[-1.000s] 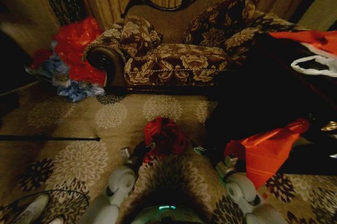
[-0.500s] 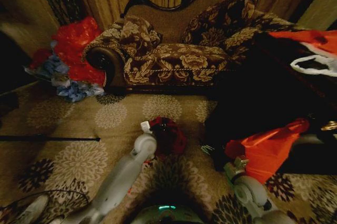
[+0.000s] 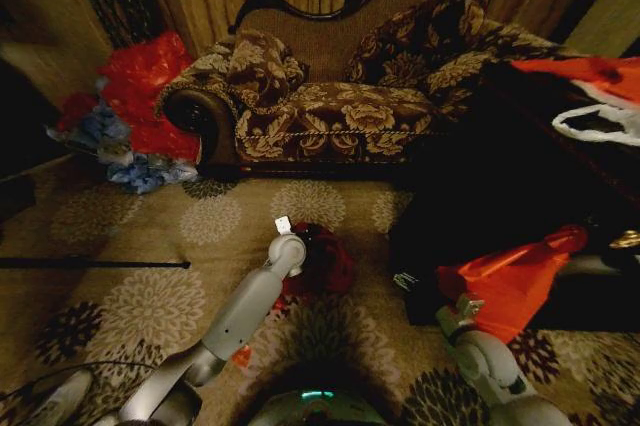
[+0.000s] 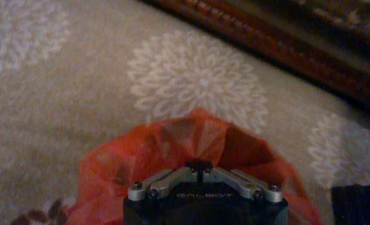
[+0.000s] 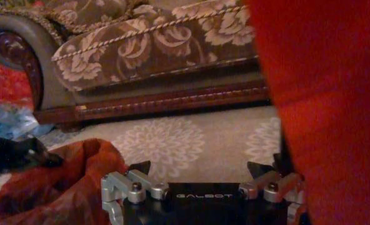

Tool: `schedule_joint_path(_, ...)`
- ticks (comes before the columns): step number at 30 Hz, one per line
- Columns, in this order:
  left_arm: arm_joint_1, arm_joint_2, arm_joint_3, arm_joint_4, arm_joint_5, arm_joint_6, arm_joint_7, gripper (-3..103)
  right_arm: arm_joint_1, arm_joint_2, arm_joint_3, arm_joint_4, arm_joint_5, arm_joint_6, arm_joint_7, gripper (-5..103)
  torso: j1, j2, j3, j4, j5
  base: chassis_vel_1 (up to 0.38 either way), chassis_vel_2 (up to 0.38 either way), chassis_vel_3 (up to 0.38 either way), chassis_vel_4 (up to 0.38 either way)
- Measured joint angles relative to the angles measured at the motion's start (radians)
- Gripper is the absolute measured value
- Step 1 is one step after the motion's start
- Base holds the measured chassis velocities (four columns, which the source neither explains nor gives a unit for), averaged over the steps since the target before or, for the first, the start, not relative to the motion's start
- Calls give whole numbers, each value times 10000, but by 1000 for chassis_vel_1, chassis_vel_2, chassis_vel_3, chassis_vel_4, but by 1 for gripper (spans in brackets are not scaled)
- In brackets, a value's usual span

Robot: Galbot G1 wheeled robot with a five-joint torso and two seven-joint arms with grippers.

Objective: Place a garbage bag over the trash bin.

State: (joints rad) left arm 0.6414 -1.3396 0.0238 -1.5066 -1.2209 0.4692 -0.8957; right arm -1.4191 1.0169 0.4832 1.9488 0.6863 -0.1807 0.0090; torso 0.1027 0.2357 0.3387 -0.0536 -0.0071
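The red garbage bag [image 3: 325, 264] sits crumpled on the carpet in front of the sofa, its mouth gaping upward [image 4: 194, 140]. It hides the trash bin. My left arm reaches out over the bag, with the left gripper [image 3: 300, 244] [image 4: 201, 165] shut and its tips just above the bag's open mouth. Whether they pinch plastic I cannot tell. My right gripper [image 3: 408, 284] [image 5: 199, 169] stands open to the right of the bag, apart from it, with the bag [image 5: 54, 187] off to one side.
A larger orange-red bag [image 3: 510, 281] [image 5: 322, 93] lies close beside my right arm. The patterned sofa [image 3: 330, 116] stands behind. A heap of red and blue bags [image 3: 135, 116] lies at the left. A thin dark rod [image 3: 95, 264] lies on the carpet.
My left arm swung from beside the bag down and forward over its top. The right gripper drew back from the bag toward the right.
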Motion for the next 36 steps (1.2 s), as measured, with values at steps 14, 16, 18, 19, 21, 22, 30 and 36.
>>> schedule_joint_path(14,-699,-1179,-303,3136,1014,-409,969,0,944,-203,-1227,-419,119,-113,167,100,-1,-1,0,-8,-1,0,0,0,0)
schedule_joint_path(16,-808,-1252,-396,3656,1180,-445,1185,0,1235,-210,-1562,-524,167,-168,193,100,0,-2,0,2,-1,0,0,0,0)
schedule_joint_path(18,-857,-1294,-402,3811,1211,-457,1261,0,1261,-209,-1599,-536,170,-173,197,100,0,-1,0,0,-3,0,0,0,0)
schedule_joint_path(19,-988,-1422,-404,4246,1289,-525,1490,0,1298,-210,-1668,-571,171,-180,204,100,0,-1,0,-8,-3,0,0,0,0)
schedule_joint_path(21,-1013,-1454,-396,4351,1301,-546,1566,0,1301,-209,-1680,-580,171,-181,206,100,0,-2,0,-10,-3,0,0,0,0)
schedule_joint_path(22,-1060,-1508,-357,4534,1318,-581,1736,0,1305,-208,-1697,-585,171,-186,209,100,0,-1,0,-10,-2,0,0,0,0)
schedule_joint_path(30,-1377,-1870,-146,5384,1461,-600,2134,0,1352,-174,-1803,-586,162,-225,229,100,0,-1,-1,-11,-3,0,0,0,0)
schedule_joint_path(36,-1424,-2007,-69,5703,1611,-439,2401,0,1575,-84,-2016,-635,161,-247,296,100,-1,-2,-1,-6,-2,0,0,0,0)
